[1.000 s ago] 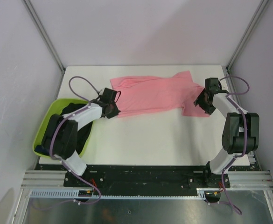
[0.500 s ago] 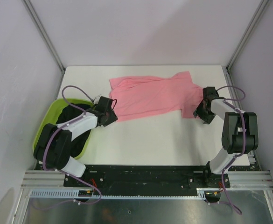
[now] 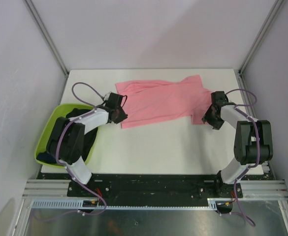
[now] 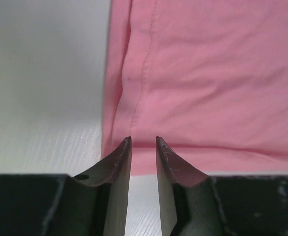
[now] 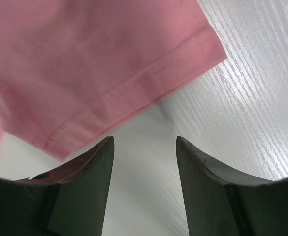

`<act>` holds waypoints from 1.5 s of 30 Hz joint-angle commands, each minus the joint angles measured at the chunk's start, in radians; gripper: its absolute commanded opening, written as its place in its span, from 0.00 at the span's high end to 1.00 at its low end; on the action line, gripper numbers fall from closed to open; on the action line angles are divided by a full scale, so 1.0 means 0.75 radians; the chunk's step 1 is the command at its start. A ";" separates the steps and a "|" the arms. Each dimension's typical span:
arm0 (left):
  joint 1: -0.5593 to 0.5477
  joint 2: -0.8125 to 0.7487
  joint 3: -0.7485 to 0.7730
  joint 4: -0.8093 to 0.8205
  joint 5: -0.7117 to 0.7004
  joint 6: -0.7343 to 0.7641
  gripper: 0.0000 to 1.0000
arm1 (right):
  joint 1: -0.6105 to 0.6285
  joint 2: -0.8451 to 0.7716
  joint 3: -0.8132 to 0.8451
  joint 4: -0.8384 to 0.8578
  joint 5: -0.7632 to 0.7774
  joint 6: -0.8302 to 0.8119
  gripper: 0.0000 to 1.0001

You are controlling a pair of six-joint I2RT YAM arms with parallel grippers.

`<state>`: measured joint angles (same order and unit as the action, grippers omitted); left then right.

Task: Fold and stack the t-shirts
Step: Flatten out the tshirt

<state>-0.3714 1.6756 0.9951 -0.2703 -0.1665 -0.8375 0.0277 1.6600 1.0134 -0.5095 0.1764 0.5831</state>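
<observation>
A salmon-pink t-shirt (image 3: 158,101) lies spread across the back half of the white table (image 3: 158,147). My left gripper (image 3: 120,117) sits low at its near left corner. In the left wrist view the gripper (image 4: 144,142) is open by a narrow gap, its tips over the shirt's hem (image 4: 208,73), with nothing clamped. My right gripper (image 3: 209,118) is at the sleeve on the right. In the right wrist view it (image 5: 144,140) stands open wide over bare table, with the sleeve hem (image 5: 84,59) just ahead of the left fingertip. Dark t-shirts (image 3: 80,115) lie bunched in the tub.
A lime-green tub (image 3: 44,140) sits at the table's left edge beside the left arm. Grey walls and metal frame posts close in the table at the back and both sides. The arm bases stand on the black rail at the near edge.
The left gripper was shut, then opened, drew back toward the tub and returned to the shirt's near left corner. The right gripper moved down and toward the near edge along the sleeve, narrowing slightly.
</observation>
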 commanded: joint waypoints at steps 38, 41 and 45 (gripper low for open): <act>0.006 0.010 0.070 -0.112 -0.012 0.092 1.00 | -0.121 0.156 0.261 0.138 0.054 -0.005 0.41; 0.008 -0.060 0.013 -0.112 -0.044 0.076 1.00 | -0.159 0.196 0.294 0.184 0.055 -0.017 0.39; 0.033 -0.167 -0.081 -0.116 -0.088 0.041 1.00 | -0.187 0.259 0.353 0.235 0.056 -0.040 0.37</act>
<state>-0.3679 1.6592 0.9859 -0.3550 -0.1761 -0.7868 -0.0959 1.8164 1.2140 -0.4019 0.1917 0.5747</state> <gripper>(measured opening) 0.004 0.621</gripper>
